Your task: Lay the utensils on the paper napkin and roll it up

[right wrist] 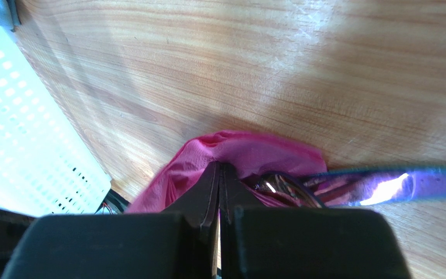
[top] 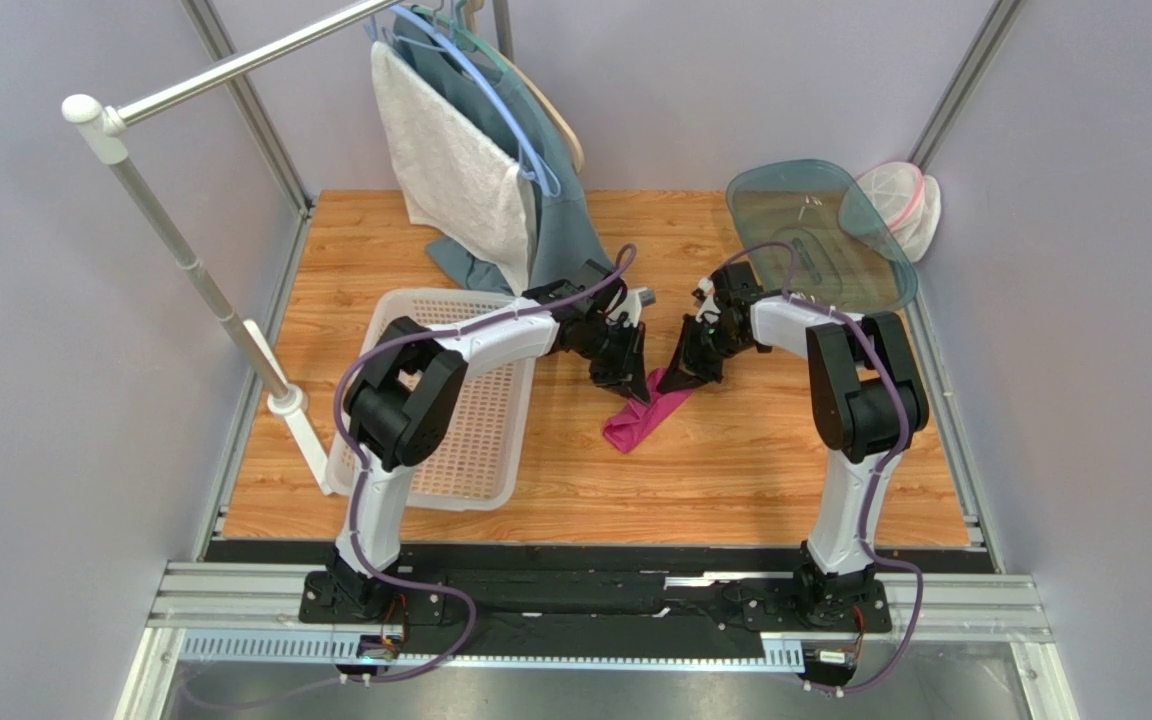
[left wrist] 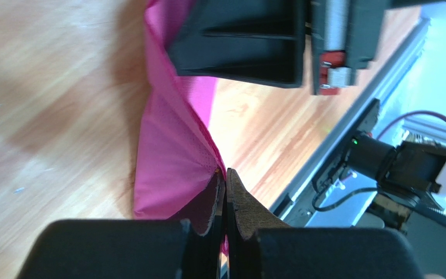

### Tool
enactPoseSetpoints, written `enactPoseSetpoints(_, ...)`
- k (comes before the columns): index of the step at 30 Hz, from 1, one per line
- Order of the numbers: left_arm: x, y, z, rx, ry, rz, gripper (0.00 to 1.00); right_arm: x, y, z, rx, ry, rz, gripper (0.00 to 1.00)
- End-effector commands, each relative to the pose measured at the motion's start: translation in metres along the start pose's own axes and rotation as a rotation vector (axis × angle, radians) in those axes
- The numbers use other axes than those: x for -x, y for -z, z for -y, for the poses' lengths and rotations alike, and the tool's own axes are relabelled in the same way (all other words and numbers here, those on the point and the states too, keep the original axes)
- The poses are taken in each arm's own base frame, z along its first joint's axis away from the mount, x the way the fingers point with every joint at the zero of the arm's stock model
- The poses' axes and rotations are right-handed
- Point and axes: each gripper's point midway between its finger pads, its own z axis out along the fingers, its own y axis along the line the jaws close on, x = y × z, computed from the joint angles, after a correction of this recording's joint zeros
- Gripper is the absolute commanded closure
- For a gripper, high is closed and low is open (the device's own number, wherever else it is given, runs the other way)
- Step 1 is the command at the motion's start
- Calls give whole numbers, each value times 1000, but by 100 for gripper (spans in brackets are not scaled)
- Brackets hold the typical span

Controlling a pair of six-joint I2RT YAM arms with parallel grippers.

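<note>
Thin magenta-pink paper napkin (top: 642,422) bunched on the wooden table (top: 778,450) between both arms.
The left gripper (left wrist: 226,179) and right gripper (right wrist: 219,172) each clamp its folds; only the right wrist view shows glossy purple plastic utensils (right wrist: 347,187) poking from it.
</note>
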Motion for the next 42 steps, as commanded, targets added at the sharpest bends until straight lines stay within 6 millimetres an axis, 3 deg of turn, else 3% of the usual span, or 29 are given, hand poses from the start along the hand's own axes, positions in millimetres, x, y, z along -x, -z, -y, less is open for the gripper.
enactPoseSetpoints(1, 2, 10, 47, -145, -104, 19, 94, -3, -13, 46, -190, 5, 29, 100)
enactPoseSetpoints(9, -28, -31, 12, -64, -97, -67, 94, -3, -10, 42, -182, 12, 36, 100)
enactPoseSetpoints(14, -38, -46, -9, 13, -73, -86, 92, -3, -9, 39, -170, 19, 33, 100)
enactPoseSetpoints(23, -52, -57, -64, 195, -22, -129, 95, 4, 21, 3, -67, 81, 54, 97)
enactPoseSetpoints(27, -51, -56, -66, 201, -19, -130, 96, 11, 42, -10, -15, 107, 77, 95)
enactPoseSetpoints(31, -47, -54, -60, 184, -21, -123, 96, 15, 59, -1, 16, 60, 75, 94)
enactPoseSetpoints(42, -44, -56, -56, 164, -38, -129, 96, 15, 40, 6, 68, 11, 41, 96)
